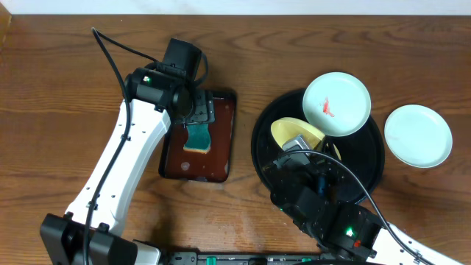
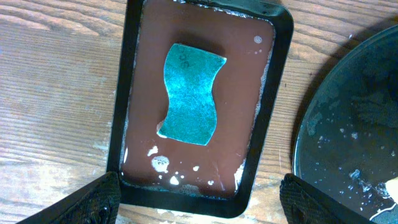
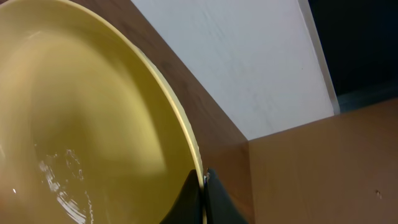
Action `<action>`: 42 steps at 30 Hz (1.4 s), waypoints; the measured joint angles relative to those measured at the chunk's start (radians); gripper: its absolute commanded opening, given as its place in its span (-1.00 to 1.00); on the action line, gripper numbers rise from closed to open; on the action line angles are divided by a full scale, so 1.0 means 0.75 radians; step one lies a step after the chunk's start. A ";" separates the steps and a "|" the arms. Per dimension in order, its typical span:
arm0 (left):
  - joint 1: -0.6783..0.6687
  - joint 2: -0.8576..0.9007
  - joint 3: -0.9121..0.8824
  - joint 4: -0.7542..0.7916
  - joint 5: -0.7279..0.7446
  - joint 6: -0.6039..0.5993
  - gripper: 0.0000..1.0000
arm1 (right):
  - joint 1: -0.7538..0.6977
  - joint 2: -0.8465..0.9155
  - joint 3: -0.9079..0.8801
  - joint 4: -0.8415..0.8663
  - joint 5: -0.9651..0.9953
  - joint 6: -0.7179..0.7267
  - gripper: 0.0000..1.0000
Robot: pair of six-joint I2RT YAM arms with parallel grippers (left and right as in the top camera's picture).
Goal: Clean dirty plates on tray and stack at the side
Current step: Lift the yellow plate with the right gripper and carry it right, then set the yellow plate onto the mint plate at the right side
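The large round black tray [image 1: 368, 158] sits right of centre. A white plate with a red smear [image 1: 336, 103] rests on its far rim. A clean white plate [image 1: 418, 135] lies on the table to the tray's right. My right gripper [image 3: 203, 180] is shut on the rim of the pale yellow plate [image 3: 81, 118], holding it tilted over the tray; the plate also shows in the overhead view [image 1: 293, 132]. My left gripper [image 2: 199, 199] is open and empty, above the reddish-brown tray [image 2: 124, 93] that holds a teal sponge [image 2: 189, 93].
The rectangular reddish-brown tray [image 1: 226, 140] with the sponge [image 1: 198, 138] lies left of the black tray, with white foam specks on it. The black tray's wet surface shows in the left wrist view [image 2: 348, 124]. Bare wooden table lies on the far left.
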 measured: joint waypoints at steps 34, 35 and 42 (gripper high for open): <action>0.000 0.000 0.000 0.000 0.001 0.000 0.65 | -1.381 -0.109 0.002 -0.024 -1.285 0.570 -0.98; 0.000 0.000 0.000 0.000 0.000 0.000 0.66 | -1.504 -0.105 0.003 -0.029 -1.381 0.576 -0.98; 0.000 0.000 0.000 0.001 0.001 0.000 0.65 | -2.248 0.121 0.012 0.041 -1.680 0.724 -0.98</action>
